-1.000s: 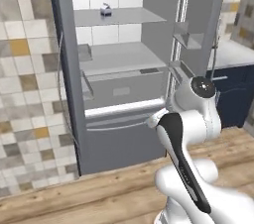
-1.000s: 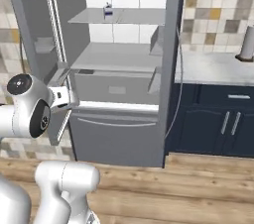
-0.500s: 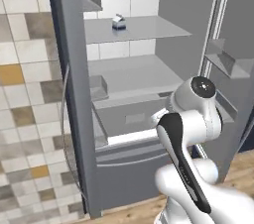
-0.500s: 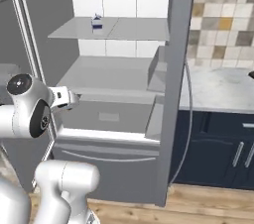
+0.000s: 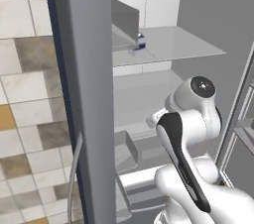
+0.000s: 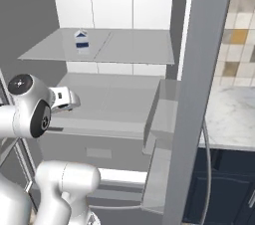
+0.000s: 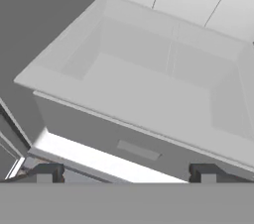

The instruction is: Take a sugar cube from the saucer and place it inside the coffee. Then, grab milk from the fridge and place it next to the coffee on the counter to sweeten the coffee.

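Milk, a small white carton with a slanted top and dark blue patch (image 6: 81, 40), stands on the upper grey shelf (image 6: 129, 50) of the open steel-grey fridge (image 5: 82, 69), well above the hand. The two-finger gripper (image 7: 126, 173) has its dark tips spread wide and holds nothing, pointing down over a grey drawer (image 7: 149, 94). Reaching up from here risks clipping the shelf edge or toppling the light carton.

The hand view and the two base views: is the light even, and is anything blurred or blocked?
Hand view: soft, even light, slightly blurred, no glare. Left base view: the fridge door edge partly hides the milk. Right base view: the milk shows whole but small and soft.
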Controlling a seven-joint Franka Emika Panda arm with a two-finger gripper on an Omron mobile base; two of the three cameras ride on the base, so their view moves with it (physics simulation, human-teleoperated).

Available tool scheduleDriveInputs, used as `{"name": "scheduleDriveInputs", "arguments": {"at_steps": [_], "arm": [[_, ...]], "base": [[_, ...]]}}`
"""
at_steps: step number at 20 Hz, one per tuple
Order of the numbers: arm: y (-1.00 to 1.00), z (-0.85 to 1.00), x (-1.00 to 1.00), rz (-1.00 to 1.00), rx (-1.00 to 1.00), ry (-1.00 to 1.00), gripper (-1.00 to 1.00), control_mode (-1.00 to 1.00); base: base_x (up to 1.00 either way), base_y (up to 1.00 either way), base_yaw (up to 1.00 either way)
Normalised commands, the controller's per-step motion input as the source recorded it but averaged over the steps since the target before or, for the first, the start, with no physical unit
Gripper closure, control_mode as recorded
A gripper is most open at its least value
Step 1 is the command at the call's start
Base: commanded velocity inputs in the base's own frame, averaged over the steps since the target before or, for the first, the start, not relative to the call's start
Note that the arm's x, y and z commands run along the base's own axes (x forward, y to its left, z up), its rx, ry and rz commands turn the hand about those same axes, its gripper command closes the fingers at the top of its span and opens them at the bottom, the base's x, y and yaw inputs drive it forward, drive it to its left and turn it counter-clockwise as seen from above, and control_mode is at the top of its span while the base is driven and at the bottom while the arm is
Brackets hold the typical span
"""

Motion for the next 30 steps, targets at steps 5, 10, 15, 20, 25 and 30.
{"name": "scheduleDriveInputs", "arguments": {"at_steps": [5, 10, 15, 20, 25, 30], "arm": [[0.02, 0.26, 0.01, -0.02, -0.03, -0.16, -1.0, -1.0], [0.0, 0.98, 0.01, -0.04, 0.06, -0.24, -1.0, -1.0], [-0.01, 1.0, 0.22, -0.02, 0.31, -0.05, -1.0, -1.0], [0.0, 0.79, 0.54, 0.0, 0.21, 0.16, -1.0, -1.0], [0.07, 0.0, 0.28, -0.01, -0.09, -0.07, -1.0, -1.0], [0.0, -0.01, 0.89, -0.05, -0.04, -0.01, -1.0, -1.0]], "base": [[0.02, 0.07, 0.0], [0.0, 0.0, 0.0], [0.0, 0.0, 0.0], [0.0, 0.0, 0.0], [0.0, 0.0, 0.0], [0.0, 0.0, 0.0]]}}
